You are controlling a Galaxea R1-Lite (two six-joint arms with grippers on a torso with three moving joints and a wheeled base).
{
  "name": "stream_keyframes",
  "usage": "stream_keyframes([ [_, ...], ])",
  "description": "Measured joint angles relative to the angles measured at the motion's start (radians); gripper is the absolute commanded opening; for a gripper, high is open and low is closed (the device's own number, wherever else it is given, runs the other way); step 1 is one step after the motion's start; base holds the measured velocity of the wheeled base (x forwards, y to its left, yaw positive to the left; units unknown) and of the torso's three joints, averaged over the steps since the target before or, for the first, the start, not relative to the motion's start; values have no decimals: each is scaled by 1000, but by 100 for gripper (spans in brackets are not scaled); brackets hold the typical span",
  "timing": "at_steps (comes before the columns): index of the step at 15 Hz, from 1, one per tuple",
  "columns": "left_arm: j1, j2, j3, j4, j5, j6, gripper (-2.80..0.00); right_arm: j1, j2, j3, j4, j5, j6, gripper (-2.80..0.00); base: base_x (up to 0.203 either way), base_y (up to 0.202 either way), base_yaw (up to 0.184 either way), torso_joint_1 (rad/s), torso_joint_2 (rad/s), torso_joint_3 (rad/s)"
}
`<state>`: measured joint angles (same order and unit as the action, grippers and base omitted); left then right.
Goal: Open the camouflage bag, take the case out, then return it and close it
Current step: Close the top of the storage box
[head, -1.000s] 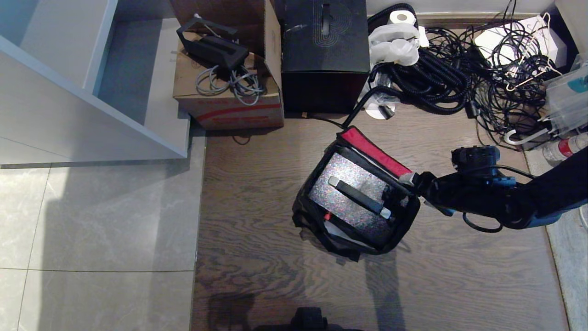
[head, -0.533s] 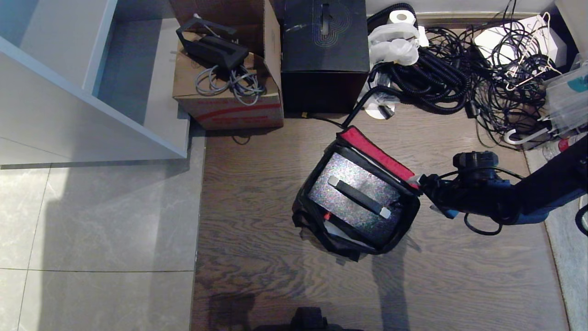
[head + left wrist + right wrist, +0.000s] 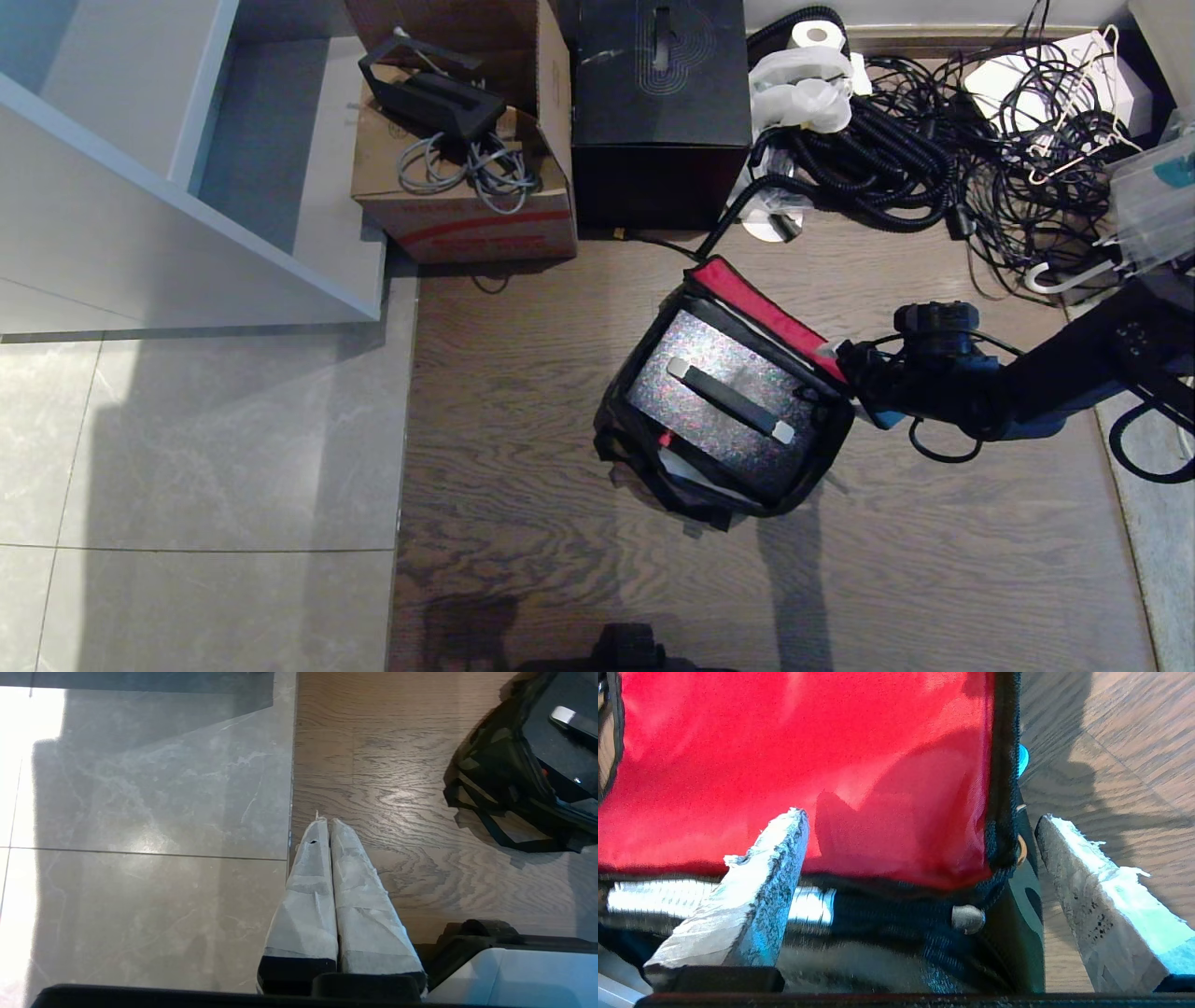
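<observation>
The bag (image 3: pixel 724 411) sits open on the wood floor (image 3: pixel 560 523), lid (image 3: pixel 761 313) raised. The case (image 3: pixel 719 397) is inside; closing remains. My right end effector (image 3: pixel 845 359), fingers apart, is at the lid's corner; only its wrist view shows the red lining (image 3: pixel 808 765) between them. My left end effector (image 3: pixel 330 826), fingers together, hangs idle.

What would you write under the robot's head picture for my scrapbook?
Open right pincer beside the camouflage bag lid's red lining, sparkly case inside.
</observation>
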<state>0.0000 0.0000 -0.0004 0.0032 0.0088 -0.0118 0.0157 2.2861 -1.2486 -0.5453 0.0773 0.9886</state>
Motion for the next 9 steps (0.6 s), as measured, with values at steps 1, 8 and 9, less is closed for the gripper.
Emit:
stream_keyframes([
  [1, 0, 0, 0, 0, 0, 0, -280, -1, 6, -6, 1, 1, 10, 0, 0, 0, 0, 0, 0, 0],
  [8, 0, 0, 0, 0, 0, 0, -280, -20, 50, -60, 20, 2, 58, 0, 0, 0, 0, 0, 0, 0],
  [9, 0, 0, 0, 0, 0, 0, -280, -28, 57, -73, 22, 2, 59, 0, 0, 0, 0, 0, 0, 0],
])
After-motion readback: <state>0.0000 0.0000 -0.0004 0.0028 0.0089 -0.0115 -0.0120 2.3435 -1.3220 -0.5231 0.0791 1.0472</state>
